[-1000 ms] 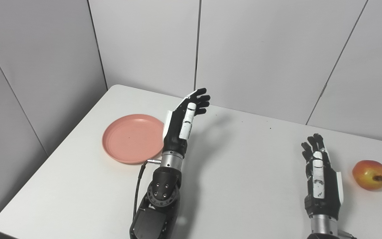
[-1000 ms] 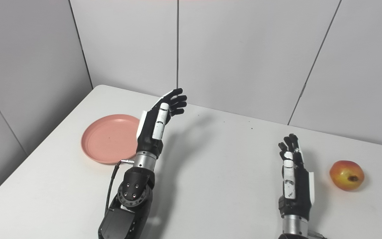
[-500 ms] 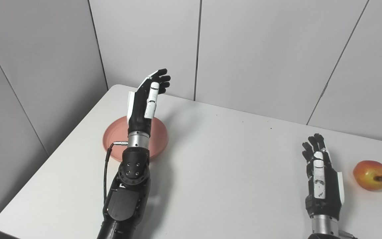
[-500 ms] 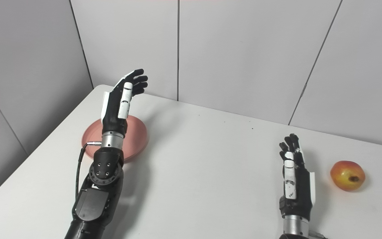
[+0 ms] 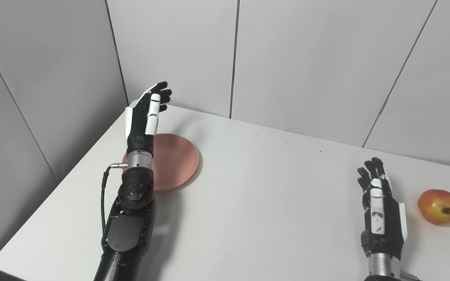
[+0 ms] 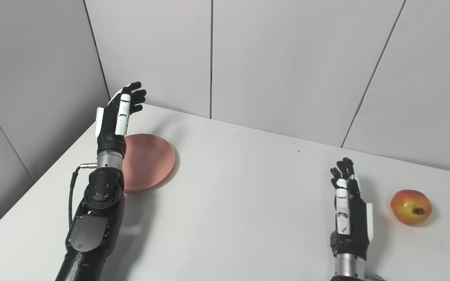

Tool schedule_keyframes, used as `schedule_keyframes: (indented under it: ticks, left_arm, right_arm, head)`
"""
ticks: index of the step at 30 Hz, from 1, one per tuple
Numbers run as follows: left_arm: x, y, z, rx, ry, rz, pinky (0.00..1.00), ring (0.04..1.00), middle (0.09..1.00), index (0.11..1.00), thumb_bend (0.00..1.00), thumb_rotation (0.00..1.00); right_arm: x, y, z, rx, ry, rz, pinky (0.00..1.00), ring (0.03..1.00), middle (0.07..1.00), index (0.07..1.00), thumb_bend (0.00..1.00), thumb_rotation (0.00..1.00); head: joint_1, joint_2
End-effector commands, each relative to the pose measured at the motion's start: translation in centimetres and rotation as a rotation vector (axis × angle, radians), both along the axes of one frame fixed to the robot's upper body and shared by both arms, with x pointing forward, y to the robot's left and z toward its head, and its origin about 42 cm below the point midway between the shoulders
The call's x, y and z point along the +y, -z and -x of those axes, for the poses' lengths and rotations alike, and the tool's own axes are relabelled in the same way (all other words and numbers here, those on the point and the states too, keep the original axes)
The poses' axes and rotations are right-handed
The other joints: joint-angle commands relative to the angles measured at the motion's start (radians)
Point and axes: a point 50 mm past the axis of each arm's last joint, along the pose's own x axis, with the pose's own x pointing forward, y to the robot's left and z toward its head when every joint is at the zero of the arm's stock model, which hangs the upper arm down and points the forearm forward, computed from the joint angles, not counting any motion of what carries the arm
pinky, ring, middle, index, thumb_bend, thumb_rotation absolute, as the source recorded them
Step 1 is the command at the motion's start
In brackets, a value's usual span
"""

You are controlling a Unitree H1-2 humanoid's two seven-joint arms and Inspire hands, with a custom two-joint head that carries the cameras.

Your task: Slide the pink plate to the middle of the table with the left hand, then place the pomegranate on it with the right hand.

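Note:
The pink plate (image 5: 176, 162) lies flat on the left part of the white table (image 5: 272, 195), its left side hidden behind my forearm. My left hand (image 5: 147, 115) is raised above the plate's left edge, open, fingers pointing up and away, holding nothing. The pomegranate (image 5: 438, 206), red and yellow, rests near the table's right edge. My right hand (image 5: 379, 210) stands open just left of the fruit, a small gap between them, back side toward it.
Grey wall panels (image 5: 307, 66) close off the table's far side and left corner. The table's left edge (image 5: 65, 183) runs close beside the plate. My left forearm (image 5: 131, 218) rises steeply from the front edge.
My left hand has swung left, from the plate's right side across it to above its left edge, and risen. The plate, pomegranate and right hand stay put.

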Motion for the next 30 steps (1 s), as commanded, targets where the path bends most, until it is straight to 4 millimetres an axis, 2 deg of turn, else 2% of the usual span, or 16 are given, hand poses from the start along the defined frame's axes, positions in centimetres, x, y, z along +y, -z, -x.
schedule_keyframes:
  ticks: [1, 6, 15, 22, 30]
  left_arm:
    - [1.2, -2.2, -0.4, -0.099, -0.001, -0.013, 0.75, 0.769, 0.765, 0.754, 0.49, 1.00]
    - [3.0, -1.8, 0.0, -0.092, -0.004, -0.002, 0.74, 0.761, 0.767, 0.759, 0.48, 1.00]
    - [6.1, -1.5, 0.9, -0.026, -0.020, -0.073, 0.74, 0.762, 0.764, 0.752, 0.51, 1.00]
    - [7.5, -1.2, 1.6, -0.012, -0.036, -0.088, 0.75, 0.768, 0.768, 0.757, 0.49, 1.00]
    - [9.0, 0.3, 1.6, 0.023, -0.038, -0.038, 0.73, 0.759, 0.770, 0.756, 0.49, 1.00]
  right_arm:
    - [-1.3, 2.8, 1.5, 0.059, 0.018, 0.019, 0.95, 0.912, 0.930, 0.929, 0.57, 0.87]
    - [-1.3, 2.8, 1.5, 0.063, 0.022, 0.016, 0.95, 0.911, 0.925, 0.924, 0.58, 0.87]
    - [-1.2, 2.7, 1.5, 0.062, 0.020, 0.016, 0.94, 0.912, 0.927, 0.927, 0.59, 0.86]
    - [-1.3, 2.8, 1.4, 0.058, 0.020, 0.012, 0.95, 0.912, 0.928, 0.927, 0.59, 0.86]
    - [-1.3, 2.6, 1.4, 0.061, 0.015, 0.013, 0.95, 0.915, 0.931, 0.929, 0.59, 0.87]
  head:
    - [0.000, 0.002]
    - [0.002, 0.002]
    - [0.001, 0.004]
    - [0.002, 0.004]
    - [0.004, 0.006]
